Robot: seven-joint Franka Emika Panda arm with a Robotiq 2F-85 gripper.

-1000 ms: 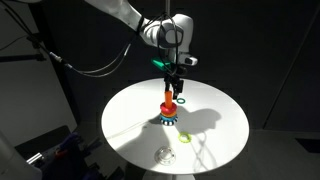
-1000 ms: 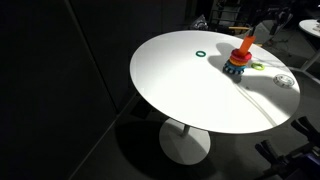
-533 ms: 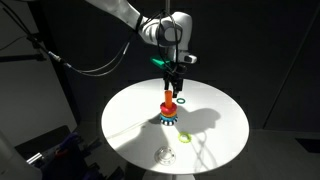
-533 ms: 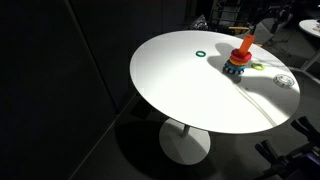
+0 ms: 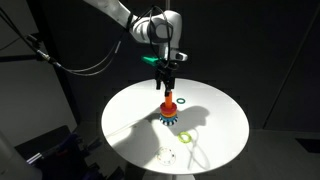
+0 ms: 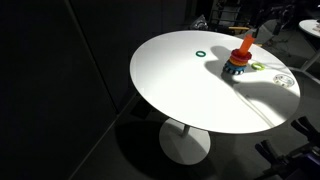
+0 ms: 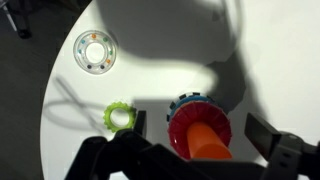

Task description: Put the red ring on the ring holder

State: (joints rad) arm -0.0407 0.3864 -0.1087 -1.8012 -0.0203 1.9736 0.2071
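Note:
The red ring (image 7: 186,128) lies around the orange peg (image 7: 212,142) of the ring holder (image 7: 187,100), above its blue base. The holder stands near the middle of the round white table in both exterior views (image 5: 169,110) (image 6: 238,63). My gripper (image 7: 202,126) is open and empty, straight above the peg, with both fingers above the holder and not touching it. In an exterior view the gripper (image 5: 166,84) hangs just above the peg's top.
A yellow-green ring (image 7: 120,118) (image 5: 187,136) lies on the table (image 5: 220,120) next to the holder. A small green ring (image 6: 201,54) lies farther off. A clear round object (image 7: 95,52) (image 5: 167,155) sits near the table's edge.
My gripper has risen a little from the peg and shifted slightly sideways. The red ring stays on the holder.

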